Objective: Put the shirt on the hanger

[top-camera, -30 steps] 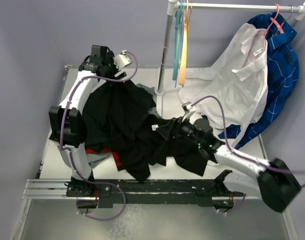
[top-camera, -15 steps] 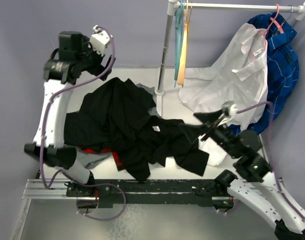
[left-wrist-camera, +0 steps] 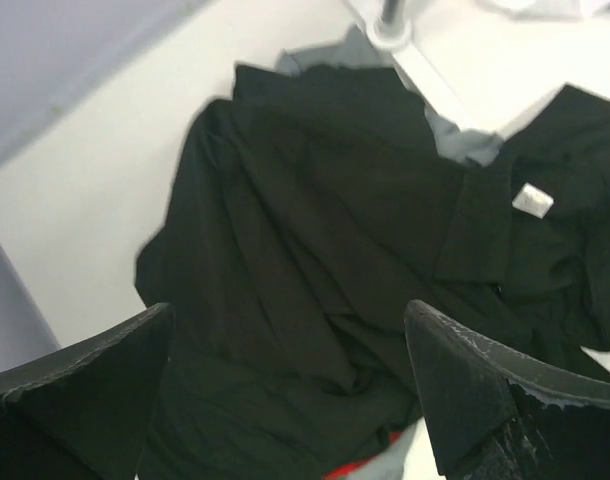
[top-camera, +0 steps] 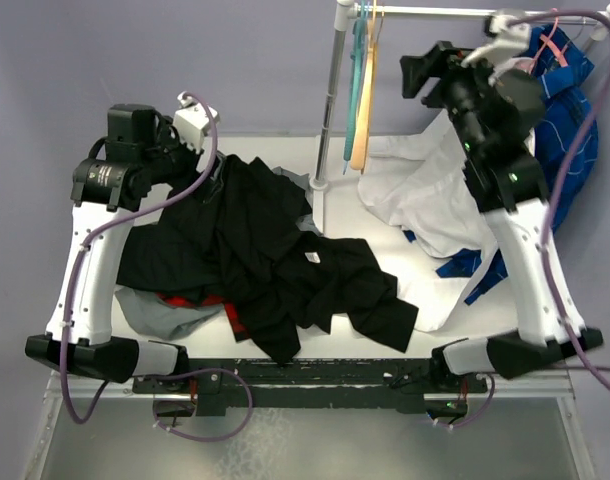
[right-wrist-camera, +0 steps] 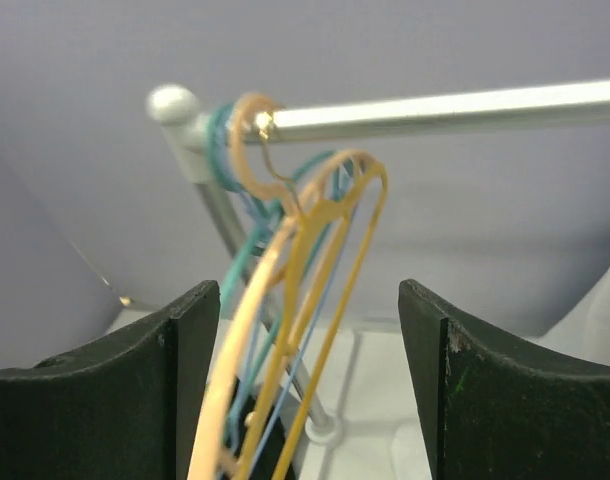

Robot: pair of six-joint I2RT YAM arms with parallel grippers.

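The black shirt [top-camera: 255,245] lies crumpled across the middle of the table; it also fills the left wrist view [left-wrist-camera: 325,240]. My left gripper [top-camera: 190,165] is open and empty, hovering above the shirt's back left part [left-wrist-camera: 285,330]. The thin yellow-orange hanger [right-wrist-camera: 335,290] hangs by its hook on the rail with other hangers, and shows in the top view [top-camera: 373,50]. My right gripper [top-camera: 417,72] is raised to rail height, open and empty. In the right wrist view [right-wrist-camera: 307,295] the hanger's wires show between its two fingers, without touching them.
A teal hanger [right-wrist-camera: 240,265] and a broader pale peach hanger [right-wrist-camera: 230,350] hang beside the yellow one. The rail [top-camera: 465,14] stands on a pole [top-camera: 330,100]. A white shirt [top-camera: 435,180] and a blue plaid shirt [top-camera: 565,130] hang at right. Grey and red fabric [top-camera: 175,308] lies under the black shirt.
My right arm has swung from low over the shirt up to the rail by the hangers. My left arm lifted away to the left and its gripper now hovers over the shirt.
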